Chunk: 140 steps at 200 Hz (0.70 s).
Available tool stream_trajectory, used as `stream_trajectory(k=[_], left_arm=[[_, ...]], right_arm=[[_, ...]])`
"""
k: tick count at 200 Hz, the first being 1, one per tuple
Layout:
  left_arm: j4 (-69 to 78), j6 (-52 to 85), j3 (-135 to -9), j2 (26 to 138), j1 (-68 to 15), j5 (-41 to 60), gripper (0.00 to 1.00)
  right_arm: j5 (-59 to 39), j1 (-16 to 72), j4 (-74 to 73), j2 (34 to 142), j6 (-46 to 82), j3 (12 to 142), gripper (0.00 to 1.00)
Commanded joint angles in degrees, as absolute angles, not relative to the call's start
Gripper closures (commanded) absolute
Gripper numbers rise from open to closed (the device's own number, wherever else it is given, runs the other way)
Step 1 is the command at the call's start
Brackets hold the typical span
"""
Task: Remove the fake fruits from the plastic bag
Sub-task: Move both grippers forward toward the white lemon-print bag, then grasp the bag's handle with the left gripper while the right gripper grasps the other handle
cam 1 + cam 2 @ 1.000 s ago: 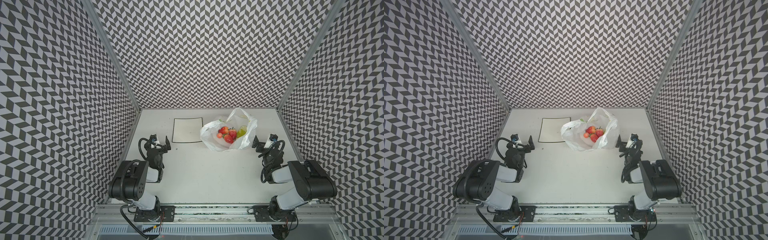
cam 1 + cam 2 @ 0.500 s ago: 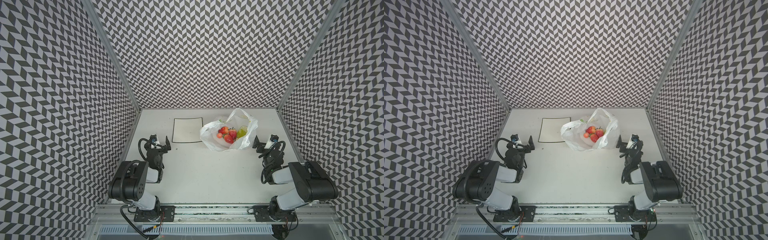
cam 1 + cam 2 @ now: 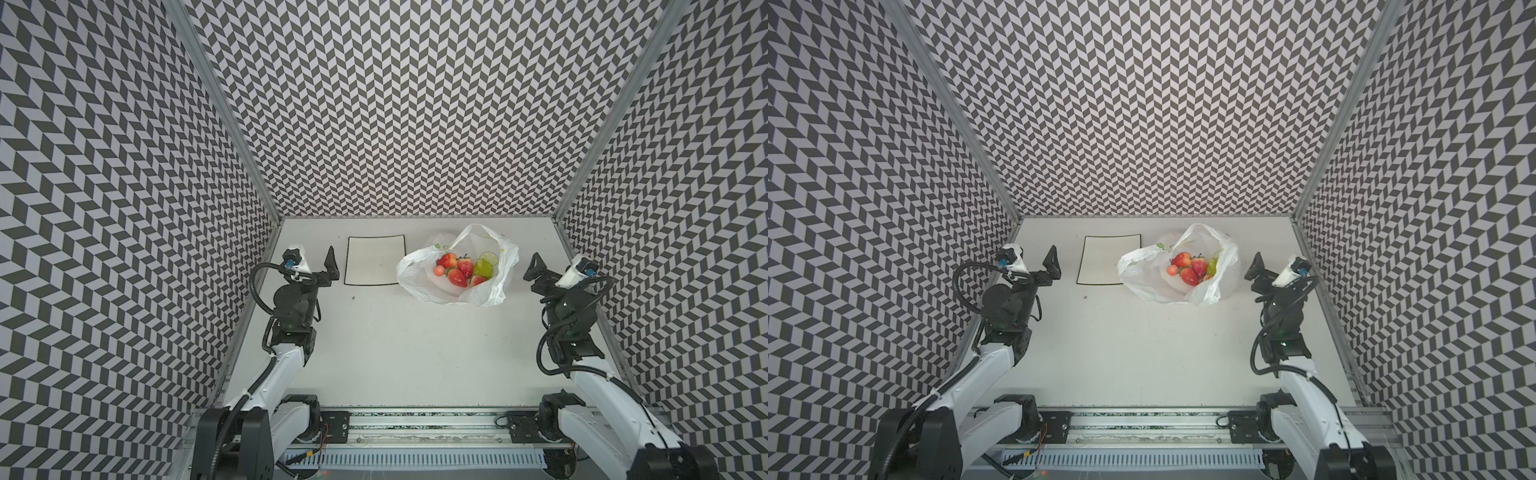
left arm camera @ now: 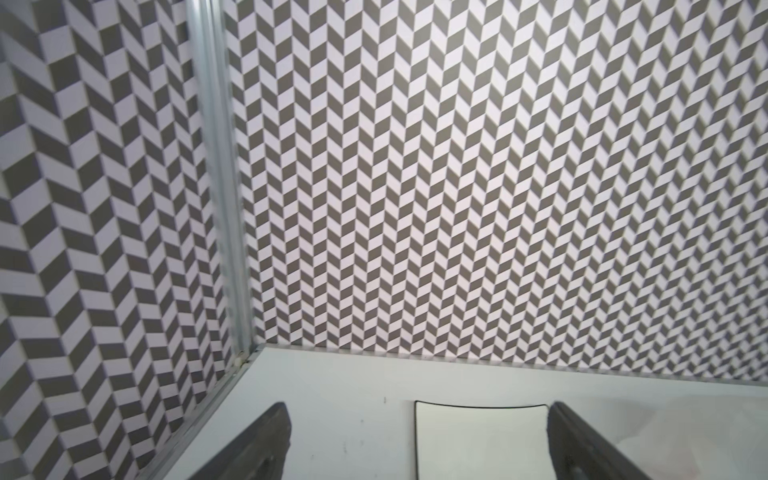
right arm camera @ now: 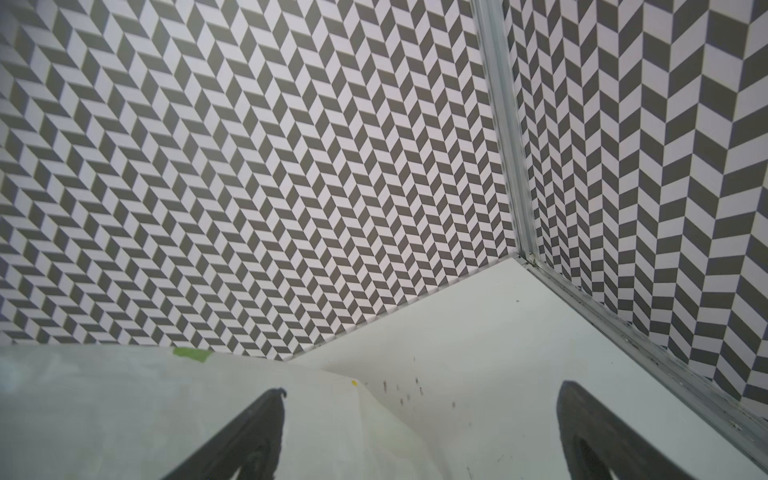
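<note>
White table [image 3: 395,353], plastic bag [image 3: 419,282] of fake fruits [image 3: 457,276] nearer right gripper [image 5: 426,388] than left gripper [image 4: 419,405], both open-jawed.

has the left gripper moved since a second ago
Yes. The left gripper has moved toward the back wall: it now sits beside the plate's middle, not level with its near edge.

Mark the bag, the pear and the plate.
bag [image 3: 415,276]: in a top view, on its wall nearest the plate.
pear [image 3: 482,269]: in a top view, on its body, inside the bag.
plate [image 3: 374,262]: in a top view, on its bare middle.
</note>
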State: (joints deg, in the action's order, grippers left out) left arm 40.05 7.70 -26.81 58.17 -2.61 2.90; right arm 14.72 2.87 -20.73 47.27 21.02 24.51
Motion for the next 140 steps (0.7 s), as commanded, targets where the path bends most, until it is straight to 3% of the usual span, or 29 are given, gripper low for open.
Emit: stream_trajectory(k=[1,32,84,113,140], left_arm=[[23.74,12.43,-32.94,55.0,-4.49,13.89,0.05],[14.63,13.03,-39.73,52.84,-12.15,20.07,0.05],[6.49,8.4,-46.31,54.96,-27.8,17.43,0.01],[4.36,5.51,-48.59,58.97,-31.01,16.97,0.0],[4.27,4.16,-50.09,62.95,-31.77,13.62,0.07]], right_arm=[[14.54,2.9,4.48,43.12,32.11,29.75,0.03],[8.57,2.99,19.99,40.02,34.04,39.57,0.06],[-8.15,2.98,31.97,42.39,29.72,55.25,0.06],[-17.58,3.1,38.85,47.14,27.35,63.16,0.06],[-19.88,3.75,45.53,50.63,26.17,69.03,0.06]])
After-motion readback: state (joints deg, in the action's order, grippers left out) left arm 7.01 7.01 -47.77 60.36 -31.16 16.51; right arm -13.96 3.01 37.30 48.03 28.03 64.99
